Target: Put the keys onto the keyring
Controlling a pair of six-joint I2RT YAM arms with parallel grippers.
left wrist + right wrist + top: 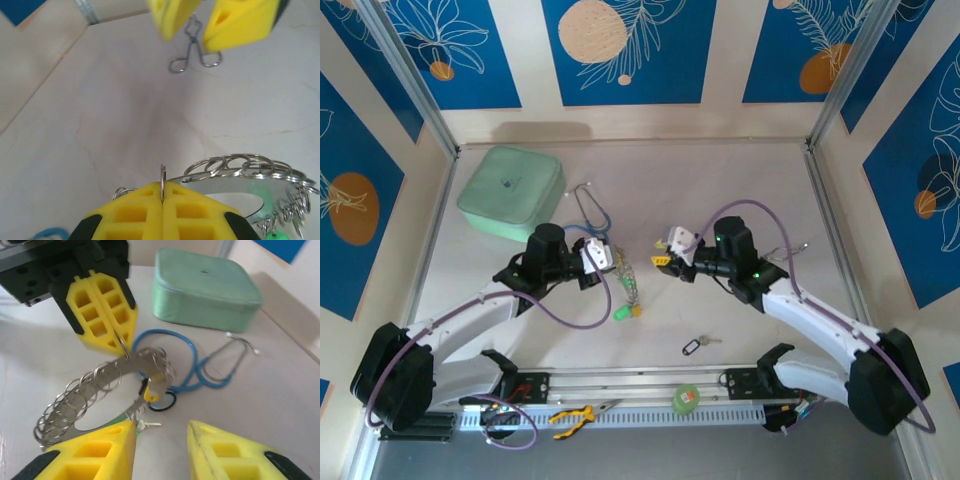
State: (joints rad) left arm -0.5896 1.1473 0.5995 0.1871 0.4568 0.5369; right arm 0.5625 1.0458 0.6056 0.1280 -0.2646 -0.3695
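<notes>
- pale worktop [740,330], blue-patterned walls [620,50]
- left end effector [162,189]: pressed together, pinching the one keyring [95,385] beside the stethoscope [192,347]
- right end effector [161,440]: spread, facing it
- one black-tagged key [698,345] lies loose, well apart

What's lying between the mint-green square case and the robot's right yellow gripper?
A blue-tubed stethoscope lies between the mint-green case and the right gripper, clearest in the right wrist view.

Pale tabletop [740,190]; cream walls [525,60] with blue floral panels [670,70]; 2 aluminium corner posts [410,80]; soft, seemingly overhead light.
</notes>
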